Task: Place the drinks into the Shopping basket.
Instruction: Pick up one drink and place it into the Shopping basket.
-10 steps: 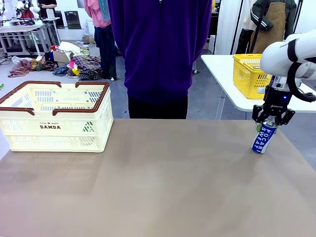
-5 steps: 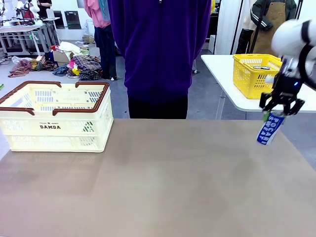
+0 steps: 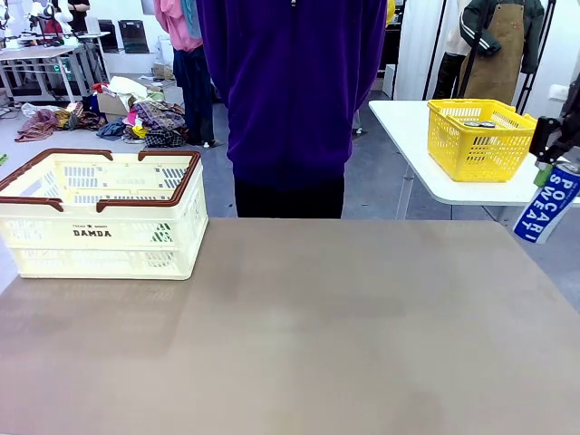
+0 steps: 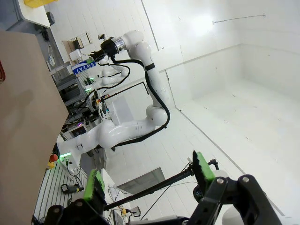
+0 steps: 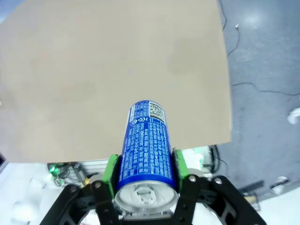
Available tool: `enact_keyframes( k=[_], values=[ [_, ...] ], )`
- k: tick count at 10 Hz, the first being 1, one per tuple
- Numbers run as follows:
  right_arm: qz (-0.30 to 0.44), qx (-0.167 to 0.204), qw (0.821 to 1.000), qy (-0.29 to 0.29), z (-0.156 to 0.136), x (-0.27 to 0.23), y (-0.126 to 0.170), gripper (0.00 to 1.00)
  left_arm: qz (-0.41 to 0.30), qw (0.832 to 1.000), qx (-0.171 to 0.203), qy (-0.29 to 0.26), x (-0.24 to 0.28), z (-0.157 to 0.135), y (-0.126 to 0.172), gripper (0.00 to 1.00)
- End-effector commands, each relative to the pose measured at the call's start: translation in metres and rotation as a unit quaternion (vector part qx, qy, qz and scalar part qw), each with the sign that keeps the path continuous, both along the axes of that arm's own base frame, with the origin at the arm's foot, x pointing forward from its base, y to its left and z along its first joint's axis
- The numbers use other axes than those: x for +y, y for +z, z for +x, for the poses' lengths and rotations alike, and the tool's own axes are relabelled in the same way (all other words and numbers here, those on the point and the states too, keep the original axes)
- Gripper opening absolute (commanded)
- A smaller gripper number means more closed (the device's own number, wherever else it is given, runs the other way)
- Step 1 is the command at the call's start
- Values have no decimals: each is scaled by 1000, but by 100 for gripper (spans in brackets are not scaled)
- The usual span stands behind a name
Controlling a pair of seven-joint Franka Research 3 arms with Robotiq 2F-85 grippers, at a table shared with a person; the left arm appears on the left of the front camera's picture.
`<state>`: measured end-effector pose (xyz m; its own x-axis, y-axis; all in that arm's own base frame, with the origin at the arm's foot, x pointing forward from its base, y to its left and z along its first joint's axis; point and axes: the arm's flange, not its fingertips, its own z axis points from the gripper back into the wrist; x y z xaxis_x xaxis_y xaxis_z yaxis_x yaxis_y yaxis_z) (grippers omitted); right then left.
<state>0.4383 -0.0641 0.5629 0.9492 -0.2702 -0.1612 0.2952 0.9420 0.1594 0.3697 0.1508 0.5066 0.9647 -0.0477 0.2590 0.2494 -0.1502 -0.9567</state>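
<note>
Counter: brown top (image 3: 317, 344), bare through the middle; a person (image 3: 290, 91) in a purple top stands at its far side.
Shopping basket: cream DAMDA crate (image 3: 100, 213) at the counter's far-left corner, where it stood a second ago.
Blue can: the blue Pocari Sweat can (image 3: 546, 207) hangs tilted, clear of the counter, at the right edge of the front view, near the yellow mesh basket (image 3: 478, 140) on the side table.
Right hand: my right hand (image 5: 144, 172) is clamped on the can just below its silver top, green pads on both sides.
Left hand: my left hand (image 4: 147, 177) is spread wide with nothing in it, pointing away from the counter.
Change: a second ago the can stood on the counter by its right edge, already gripped; now it is lifted and swung up and outward.
Meaning: I judge the pick done and the carry begun. The can is well apart from the Shopping basket, and is being carried toward the yellow mesh basket.
</note>
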Motion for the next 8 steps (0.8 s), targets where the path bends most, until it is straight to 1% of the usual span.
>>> enact_keyframes(
  k=[1, 4, 5, 6, 7, 8],
  values=[
    [-2, 5, 1000, 14, 13, 2, 6, 0, -7, 1000, -1, -1, 6, -2, 2, 100],
    [-2, 5, 1000, 14, 13, 2, 6, 0, -7, 1000, -1, -1, 6, -2, 2, 100],
    [-1, 4, 1000, 5, 5, 2, -5, 0, -7, 1000, -1, -1, 6, -2, 2, 100],
    [15, -35, 999, 25, 24, 20, -1, 0, -7, 1000, -1, -1, 6, -2, 2, 100],
    [-8, -73, 996, 39, 40, 64, 10, 0, -7, 1000, -1, -1, 6, -2, 2, 100],
    [-36, -85, 995, 43, 52, 114, 15, 0, -7, 1000, -1, -1, 6, -2, 2, 100]
  ],
)
